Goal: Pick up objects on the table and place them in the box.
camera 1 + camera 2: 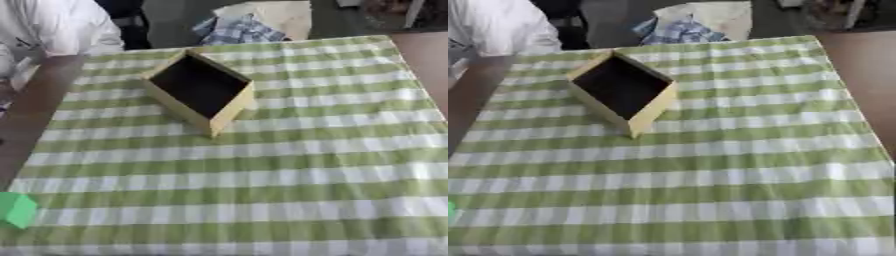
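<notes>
A green block (16,210) lay at the cloth's (262,175) near left edge, well apart from the box (199,90), which stood open and dark inside toward the far left. Neither hand showed, so their fingers could not be told.

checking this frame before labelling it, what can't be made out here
- Green object: cut off by the left edge in the left eye view, only a sliver in the right eye view; its shape and kind cannot be told.
- Box: its inside is dark, so its floor and any contents are unclear in both views.
- Neither robot hand shows in either view.
- Things beyond the tablecloth at the far edge are blurred and partly cut off by the top edge.
</notes>
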### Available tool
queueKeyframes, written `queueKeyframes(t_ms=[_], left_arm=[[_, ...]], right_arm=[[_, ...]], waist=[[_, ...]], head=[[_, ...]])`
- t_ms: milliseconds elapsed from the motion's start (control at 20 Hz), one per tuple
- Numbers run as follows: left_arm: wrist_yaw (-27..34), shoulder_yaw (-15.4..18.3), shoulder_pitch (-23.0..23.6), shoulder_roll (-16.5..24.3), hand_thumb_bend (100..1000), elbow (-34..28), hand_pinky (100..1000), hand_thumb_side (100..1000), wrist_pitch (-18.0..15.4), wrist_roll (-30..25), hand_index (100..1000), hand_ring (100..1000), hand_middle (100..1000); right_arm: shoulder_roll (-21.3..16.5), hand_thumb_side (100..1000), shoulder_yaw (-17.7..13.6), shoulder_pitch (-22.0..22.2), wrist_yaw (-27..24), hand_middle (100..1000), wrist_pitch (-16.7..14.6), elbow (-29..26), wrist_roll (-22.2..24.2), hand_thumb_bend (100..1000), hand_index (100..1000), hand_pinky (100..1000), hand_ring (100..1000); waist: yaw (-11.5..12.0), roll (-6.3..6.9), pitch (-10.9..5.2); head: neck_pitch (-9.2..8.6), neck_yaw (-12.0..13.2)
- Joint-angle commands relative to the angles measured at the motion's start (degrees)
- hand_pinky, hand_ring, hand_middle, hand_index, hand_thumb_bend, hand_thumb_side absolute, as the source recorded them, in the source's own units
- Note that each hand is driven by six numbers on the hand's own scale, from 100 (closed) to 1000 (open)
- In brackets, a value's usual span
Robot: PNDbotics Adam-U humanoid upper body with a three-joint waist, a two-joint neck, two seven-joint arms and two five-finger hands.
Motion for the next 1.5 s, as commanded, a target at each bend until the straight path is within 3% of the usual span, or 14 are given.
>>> queueKeyframes(t_ms=[50, 350, 800, 1150, 1500], left_arm=[[-1.1, 0.3, 0.1, 2.1, 685, 1.6, 931, 204, 0.0, -0.3, 986, 893, 951], [-1.5, -0.4, 0.2, 1.5, 694, 4.8, 926, 246, -0.3, 0.2, 985, 888, 958], [-1.3, -1.0, -0.4, 1.2, 703, 5.0, 919, 280, -1.5, 1.0, 980, 895, 955], [-1.3, -1.8, -1.3, 1.3, 706, 4.8, 913, 279, -2.1, 1.0, 975, 894, 950], [-1.7, -3.5, -2.9, 1.2, 706, 5.5, 904, 280, -3.1, 0.4, 961, 889, 937]], right_arm=[[-0.6, 1000, -0.3, -0.6, 0.1, 714, 0.0, -0.9, -0.2, 100, 896, 582, 749], [-0.3, 999, -0.3, -0.8, 0.1, 713, 0.0, -0.9, -0.3, 100, 895, 583, 749], [0.2, 1000, -0.4, -0.8, 0.0, 712, 0.1, -0.9, -0.4, 100, 896, 580, 748], [0.4, 1000, -0.5, -0.6, -0.2, 711, 0.2, -0.9, -0.4, 100, 897, 579, 748], [0.7, 1000, -0.5, -0.6, -0.5, 709, 0.2, -0.9, -0.4, 100, 897, 575, 747]], waist=[[0.0, -0.12, -0.59], [-0.2, -0.25, -0.56], [-0.4, -0.18, -0.55], [-0.8, -0.16, -0.53], [-1.3, -0.36, -0.39]], head=[[0.37, 0.6], [0.37, 4.2], [0.37, 10.5], [0.37, 10.7], [0.37, 8.7]])
